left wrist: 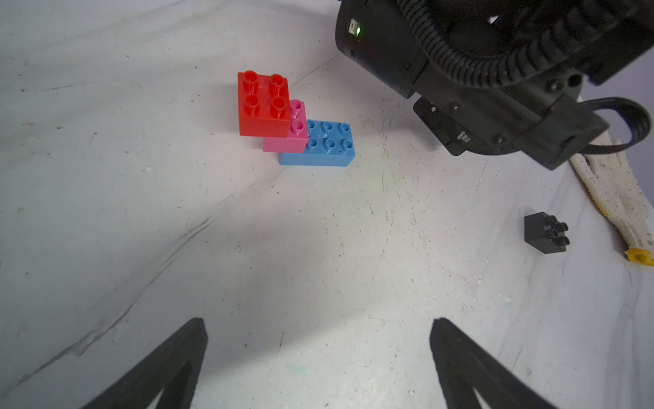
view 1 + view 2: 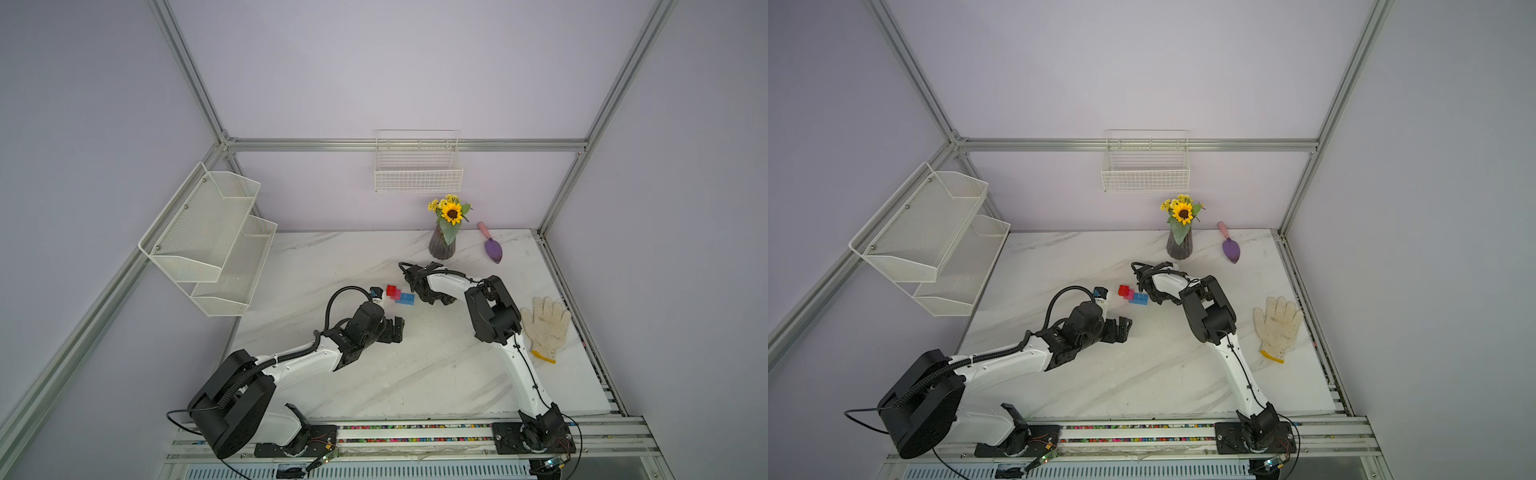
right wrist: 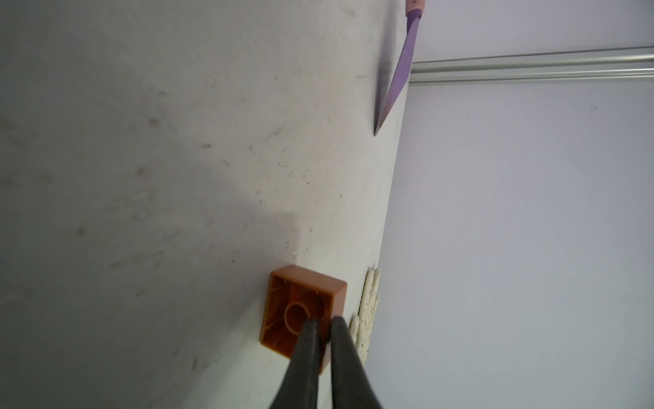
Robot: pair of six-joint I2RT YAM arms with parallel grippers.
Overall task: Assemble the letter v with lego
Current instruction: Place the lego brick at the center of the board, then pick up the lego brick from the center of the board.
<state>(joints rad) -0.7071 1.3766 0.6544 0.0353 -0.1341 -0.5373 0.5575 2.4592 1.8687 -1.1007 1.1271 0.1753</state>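
Lego stack (image 1: 297, 131) 3 bricks; 1 black (image 1: 545, 233) loose; 1 orange (image 3: 283, 318) in R gripper (image 3: 325, 321).

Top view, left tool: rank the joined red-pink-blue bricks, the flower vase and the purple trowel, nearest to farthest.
Measured from the open left tool in a top view:
1. joined bricks: just beyond it, toward the back wall.
2. flower vase: farther back, near the wall.
3. purple trowel: about as far back as the vase, but further toward the robot's right.
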